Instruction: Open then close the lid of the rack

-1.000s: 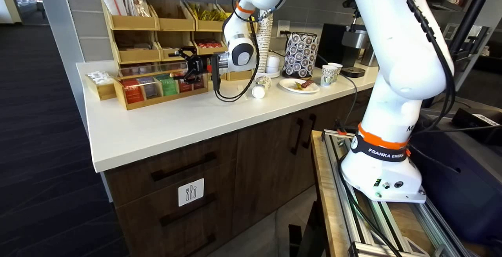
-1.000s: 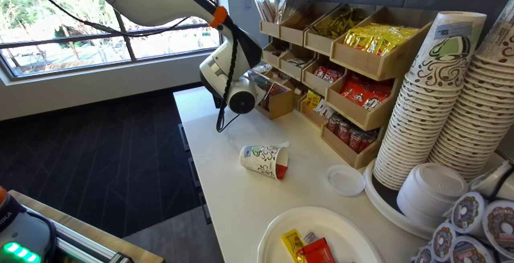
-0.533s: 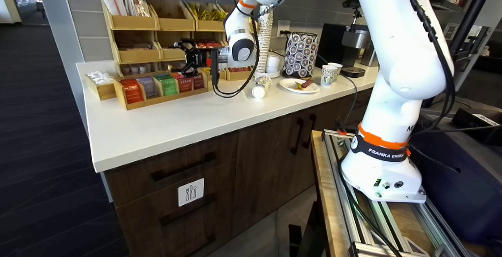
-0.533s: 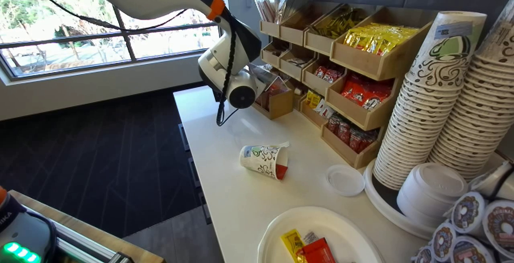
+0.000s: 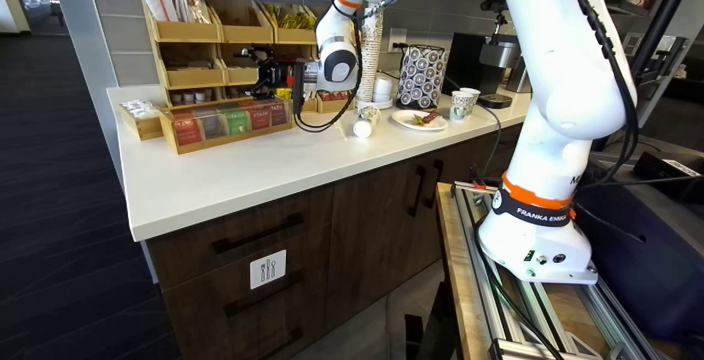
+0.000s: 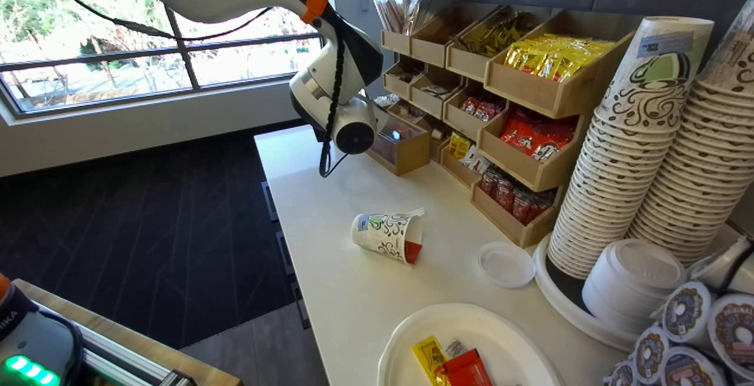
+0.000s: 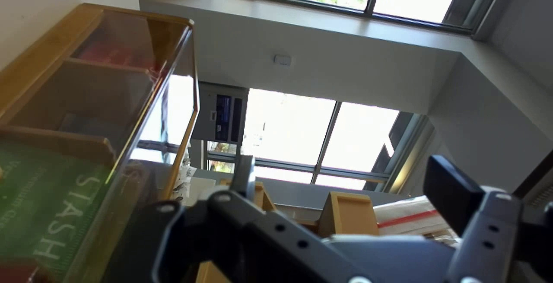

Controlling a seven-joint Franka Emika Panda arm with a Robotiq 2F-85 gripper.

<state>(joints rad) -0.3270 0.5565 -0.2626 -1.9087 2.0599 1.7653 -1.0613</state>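
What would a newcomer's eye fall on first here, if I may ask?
Most likely the white robot arm stretched over the counter, its open gripper near the clear-lidded tea box. Then the tall cup stacks beside the wooden bins, and the tipped-over paper cup on the counter.

Daylight bleaches the wrist view's windows [image 7: 285, 128] and glares off the clear lid [image 7: 167, 112].

Clear lid [image 6: 396, 134], tilted up from tea box [image 5: 231, 139] half second ago, now lies down over tea box. Gripper [image 5: 250, 74] sits higher relative to tea box than one second ago — lower finger [image 5: 262, 94], then across tea box's front, now by its upper edge.
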